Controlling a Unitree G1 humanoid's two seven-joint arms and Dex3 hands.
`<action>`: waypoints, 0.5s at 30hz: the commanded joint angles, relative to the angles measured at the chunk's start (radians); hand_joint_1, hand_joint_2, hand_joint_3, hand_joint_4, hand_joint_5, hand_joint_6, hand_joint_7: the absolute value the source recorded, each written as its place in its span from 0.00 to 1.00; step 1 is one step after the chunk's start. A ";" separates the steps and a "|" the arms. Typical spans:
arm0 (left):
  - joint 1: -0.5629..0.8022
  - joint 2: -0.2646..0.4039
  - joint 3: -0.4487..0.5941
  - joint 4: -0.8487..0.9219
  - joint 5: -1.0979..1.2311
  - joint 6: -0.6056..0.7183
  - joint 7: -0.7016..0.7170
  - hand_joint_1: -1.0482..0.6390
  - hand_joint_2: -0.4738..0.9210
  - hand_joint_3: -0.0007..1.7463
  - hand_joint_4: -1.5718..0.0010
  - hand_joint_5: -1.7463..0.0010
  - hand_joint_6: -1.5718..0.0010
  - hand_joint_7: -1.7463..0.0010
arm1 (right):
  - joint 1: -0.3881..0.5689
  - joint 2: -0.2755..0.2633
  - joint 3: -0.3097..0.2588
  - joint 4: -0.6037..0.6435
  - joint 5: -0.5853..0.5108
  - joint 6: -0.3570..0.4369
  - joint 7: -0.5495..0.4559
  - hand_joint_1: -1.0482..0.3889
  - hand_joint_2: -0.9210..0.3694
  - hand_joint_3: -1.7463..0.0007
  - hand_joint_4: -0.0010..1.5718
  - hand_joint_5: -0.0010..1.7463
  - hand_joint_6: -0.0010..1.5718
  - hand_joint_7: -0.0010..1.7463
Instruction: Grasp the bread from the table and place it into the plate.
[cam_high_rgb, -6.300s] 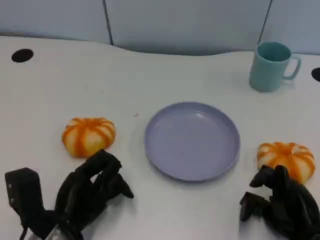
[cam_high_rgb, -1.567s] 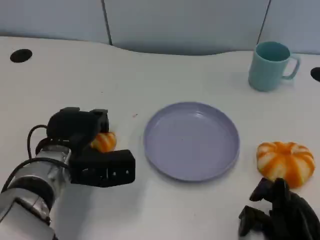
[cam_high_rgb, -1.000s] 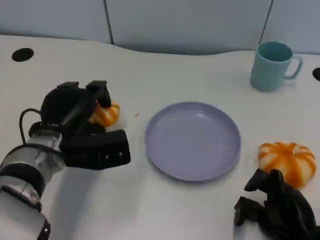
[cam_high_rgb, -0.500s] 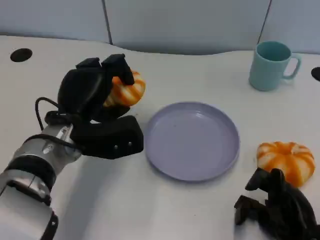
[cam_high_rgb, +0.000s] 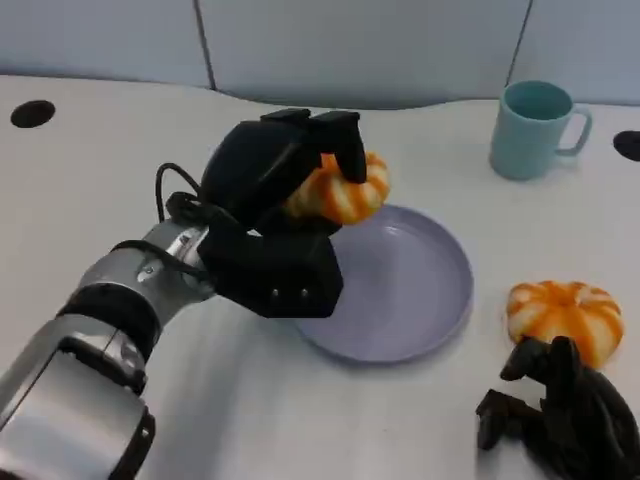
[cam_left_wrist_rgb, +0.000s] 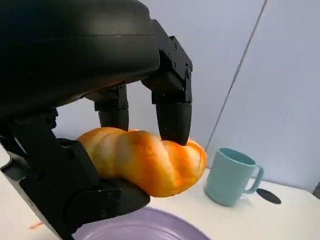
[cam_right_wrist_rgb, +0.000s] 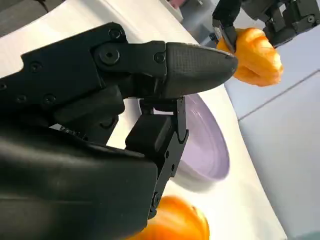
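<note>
The left robot hand (cam_high_rgb: 285, 185) grips the bread (cam_high_rgb: 338, 190), fingers closed over its top, lifted above the far-left rim of the plate (cam_high_rgb: 420, 300). A second bread (cam_high_rgb: 566, 318) lies right of the plate, the right robot hand (cam_high_rgb: 560, 415) beside it, fingers curled, holding nothing

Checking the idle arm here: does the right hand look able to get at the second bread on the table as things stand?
Probably yes. The right hand sits just in front of the second bread, nothing lying between them, and holds nothing. The left hand is off over the plate.
</note>
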 joint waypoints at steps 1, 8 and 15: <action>-0.018 0.021 0.002 -0.002 0.001 -0.006 -0.009 0.55 0.59 0.76 0.43 0.00 0.50 0.00 | 0.012 -0.012 -0.006 0.018 0.000 0.008 -0.006 0.44 0.00 0.68 0.76 0.73 0.64 0.69; -0.033 -0.076 -0.031 0.029 -0.002 0.042 -0.220 0.48 0.62 0.81 0.36 0.00 0.45 0.00 | 0.031 0.003 0.012 -0.027 -0.007 0.025 -0.043 0.44 0.00 0.70 0.75 0.75 0.64 0.70; -0.022 -0.110 -0.032 0.041 -0.005 0.099 -0.332 0.44 0.61 0.84 0.37 0.00 0.45 0.00 | 0.045 0.010 0.021 -0.055 -0.002 0.038 -0.054 0.44 0.00 0.70 0.74 0.76 0.64 0.70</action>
